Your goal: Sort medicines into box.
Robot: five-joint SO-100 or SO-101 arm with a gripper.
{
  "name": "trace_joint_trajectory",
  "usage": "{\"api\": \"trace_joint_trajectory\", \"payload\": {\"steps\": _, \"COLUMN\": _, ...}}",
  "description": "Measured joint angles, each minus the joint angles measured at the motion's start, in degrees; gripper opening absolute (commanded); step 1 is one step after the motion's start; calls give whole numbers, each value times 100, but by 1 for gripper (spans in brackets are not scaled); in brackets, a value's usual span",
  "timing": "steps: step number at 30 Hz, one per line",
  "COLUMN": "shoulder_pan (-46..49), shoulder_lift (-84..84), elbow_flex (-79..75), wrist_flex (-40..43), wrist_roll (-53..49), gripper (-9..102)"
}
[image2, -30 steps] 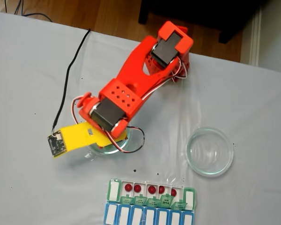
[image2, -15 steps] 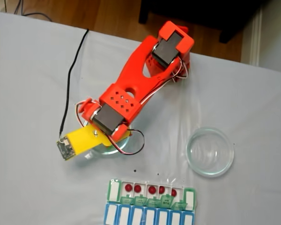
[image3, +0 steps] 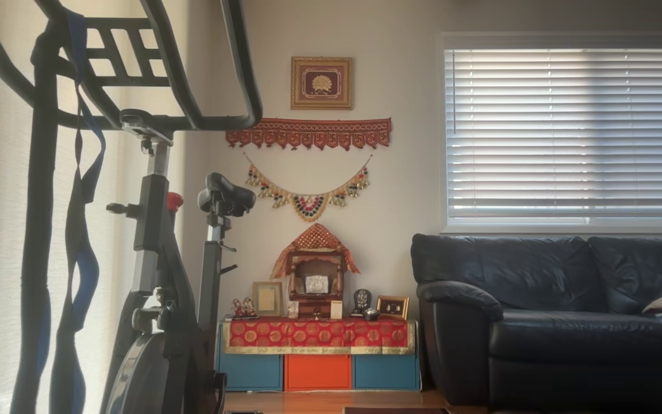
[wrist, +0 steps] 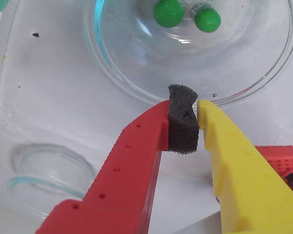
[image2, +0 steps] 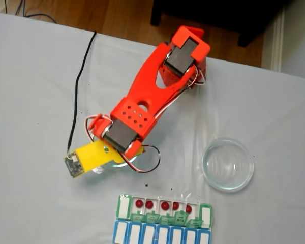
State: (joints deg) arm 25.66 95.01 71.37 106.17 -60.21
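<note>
1. Tool: in the wrist view, the two-finger gripper [wrist: 185, 119], with one red and one yellow finger, sits at centre frame. Its jaws are drawn together on a dark grey foam pad [wrist: 182, 121]; no pill is held between them.
2. Just above the fingertips in the wrist view stands a round clear glass dish [wrist: 117, 68]. Two glossy green bead-like pills [wrist: 168, 12] [wrist: 207, 20] lie inside it, at the top of the frame.
3. In the fixed view, the orange arm [image2: 147, 96] reaches from upper centre toward lower left, over that dish.
4. A second round clear glass dish [image2: 227, 164] sits at right of centre in the fixed view, well apart from the arm.
5. The rectangular pill organizer with white compartments and green lids [image2: 163, 218] lies at the bottom centre of the fixed view on the white tablecloth [image2: 30, 91]. Five glossy red bead-like pills [image2: 164, 206] sit in its upper row, one per compartment.
</note>
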Motion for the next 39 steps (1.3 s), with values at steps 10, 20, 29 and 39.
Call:
{"api": "trace_joint_trajectory", "payload": {"steps": 10, "shoulder_pan": 35, "shoulder_lift": 413, "elbow_flex": 1468, "wrist_flex": -1547, "wrist_roll": 167, "gripper": 1}}
{"api": "trace_joint_trajectory", "payload": {"steps": 20, "shoulder_pan": 132, "shoulder_lift": 1178, "elbow_flex": 2637, "wrist_flex": -2496, "wrist_roll": 396, "gripper": 1}}
{"api": "trace_joint_trajectory", "payload": {"steps": 29, "shoulder_pan": 123, "shoulder_lift": 1336, "elbow_flex": 3331, "wrist_flex": -3217, "wrist_roll": 413, "gripper": 1}}
{"api": "trace_joint_trajectory", "payload": {"steps": 39, "shoulder_pan": 123, "shoulder_lift": 1406, "elbow_flex": 3349, "wrist_flex": -3278, "wrist_roll": 492, "gripper": 6}}
